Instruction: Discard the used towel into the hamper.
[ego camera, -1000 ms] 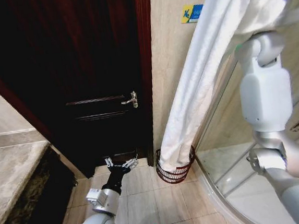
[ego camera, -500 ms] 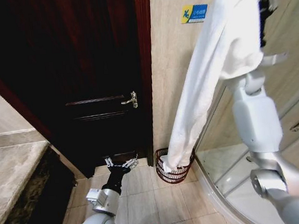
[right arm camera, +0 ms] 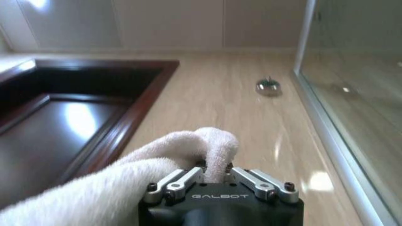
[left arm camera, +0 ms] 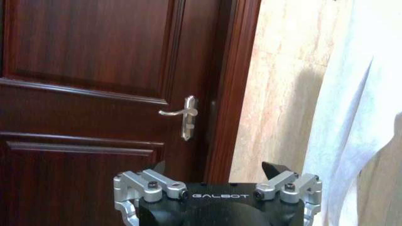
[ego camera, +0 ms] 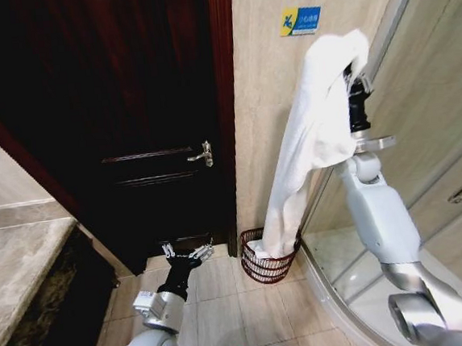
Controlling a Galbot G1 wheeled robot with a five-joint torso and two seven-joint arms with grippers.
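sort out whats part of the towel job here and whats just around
Part of the job:
- towel, hanging with its lower end in the basket
- basket on the floor by the wall
- right gripper, raised, fingers shut on the towel's top

Just around:
- door and its handle
- blue sign on the wall
- left gripper, low by the door, open
- countertop

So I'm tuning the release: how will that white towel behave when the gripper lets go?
Probably floppy: the towel drapes limp from the right gripper, its lower end in the hamper. It should collapse downward, though some may snag on the rim. It looks thick, so likely weighty.
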